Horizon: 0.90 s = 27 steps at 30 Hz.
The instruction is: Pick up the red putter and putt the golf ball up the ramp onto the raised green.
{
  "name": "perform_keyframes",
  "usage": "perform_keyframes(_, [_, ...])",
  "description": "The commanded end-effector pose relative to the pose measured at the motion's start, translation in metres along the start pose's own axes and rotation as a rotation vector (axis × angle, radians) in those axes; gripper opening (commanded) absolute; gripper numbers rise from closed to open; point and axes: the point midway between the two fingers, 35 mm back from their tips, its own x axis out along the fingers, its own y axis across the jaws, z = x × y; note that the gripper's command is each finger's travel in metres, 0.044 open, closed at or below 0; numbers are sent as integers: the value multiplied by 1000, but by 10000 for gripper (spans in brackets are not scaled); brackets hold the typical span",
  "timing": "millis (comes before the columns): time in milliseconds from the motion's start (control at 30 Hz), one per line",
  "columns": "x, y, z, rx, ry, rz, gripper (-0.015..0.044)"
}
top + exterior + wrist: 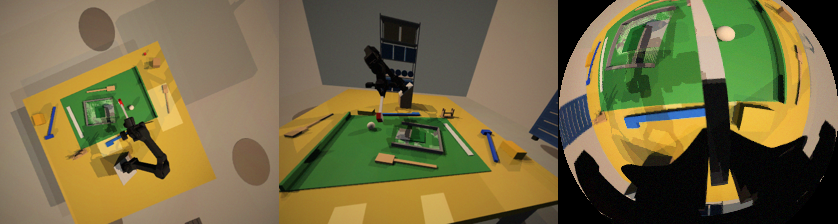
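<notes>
The red putter's red head (120, 102) (379, 117) hangs in the air above the green mat, between the golf ball and the ramp enclosure in the top view. Its pale shaft (711, 57) runs up from my gripper in the wrist view. My gripper (382, 93) (713, 131) is shut on the dark handle. The white golf ball (131, 107) (371, 126) (725, 33) lies on the mat, right of the shaft in the wrist view. The grey ramp (402, 135) faces the ball's side and meets the raised green (99, 112) (419, 136), inside a grey border (440, 138).
A blue club (113, 141) (401, 114) (665, 118) lies beside the mat under the arm. A tan club (110, 88) (385, 158) and a white strip (75, 122) (458, 139) lie on the mat. A green wall (146, 92) (319, 149) edges it. A small wooden rack (447, 113) stands near one corner.
</notes>
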Motion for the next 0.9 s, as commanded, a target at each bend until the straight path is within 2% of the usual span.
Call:
perform_keyframes(0, [-4,-19,-18,111,5,-31,0])
perform_keyframes(267, [-9,-47,-53,305,23,-88,0])
perform_keyframes(500, [-8,-49,-56,322,25,-93,0])
perform_keyframes(867, [25,-52,-58,322,25,-94,0])
